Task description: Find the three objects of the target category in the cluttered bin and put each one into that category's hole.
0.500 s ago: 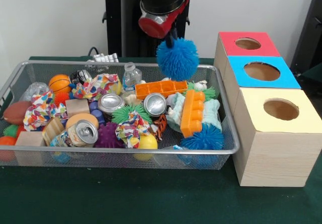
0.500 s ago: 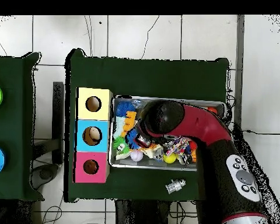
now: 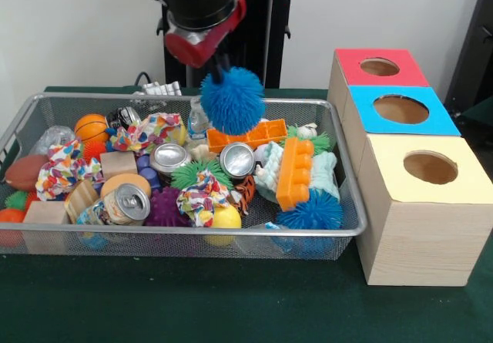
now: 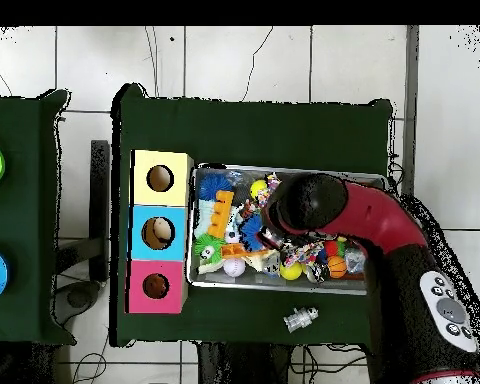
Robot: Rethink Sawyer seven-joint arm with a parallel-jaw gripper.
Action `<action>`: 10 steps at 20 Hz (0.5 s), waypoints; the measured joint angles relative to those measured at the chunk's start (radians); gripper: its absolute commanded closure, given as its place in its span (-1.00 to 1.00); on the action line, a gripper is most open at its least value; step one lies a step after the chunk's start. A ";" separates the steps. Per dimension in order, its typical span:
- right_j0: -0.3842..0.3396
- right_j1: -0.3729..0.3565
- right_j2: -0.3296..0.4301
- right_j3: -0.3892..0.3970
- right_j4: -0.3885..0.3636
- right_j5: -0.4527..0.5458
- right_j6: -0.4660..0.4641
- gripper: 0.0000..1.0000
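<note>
The bin (image 3: 192, 231) of silver wire mesh is full of mixed toys; it also shows in the overhead view (image 4: 274, 288). My gripper (image 3: 222, 72) is shut on a blue spiky ball (image 3: 233, 100) and holds it above the bin's far middle. A yellow rounded toy (image 3: 225, 218) lies against the near rim, half hidden under a patterned cloth; I cannot tell whether it is the duckling. A small orange striped animal (image 3: 245, 190) lies beside it. In the overhead view the arm (image 4: 314, 205) hides the gripper.
Three boxes with round holes stand right of the bin: red (image 3: 379, 67), blue (image 3: 400, 109), yellow (image 3: 430, 167). The bin also holds orange blocks (image 3: 294, 172), cans (image 3: 237, 160), another blue spiky ball (image 3: 314, 212), a small basketball (image 3: 91, 127). A small metal part (image 4: 300, 318) lies outside the bin.
The arm has moved left in the front view, away from the boxes, carrying the blue spiky ball with it and slightly lower over the bin.
</note>
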 measured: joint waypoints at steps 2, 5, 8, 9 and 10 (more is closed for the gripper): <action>-0.021 0.009 0.005 -0.015 -0.021 0.000 0.000 1.00; -0.058 0.028 0.015 -0.041 -0.070 0.000 0.000 1.00; -0.087 0.045 0.022 -0.063 -0.115 0.000 -0.001 1.00; -0.094 0.049 0.025 -0.069 -0.127 0.000 -0.001 1.00; -0.101 0.053 0.028 -0.076 -0.139 0.000 -0.001 1.00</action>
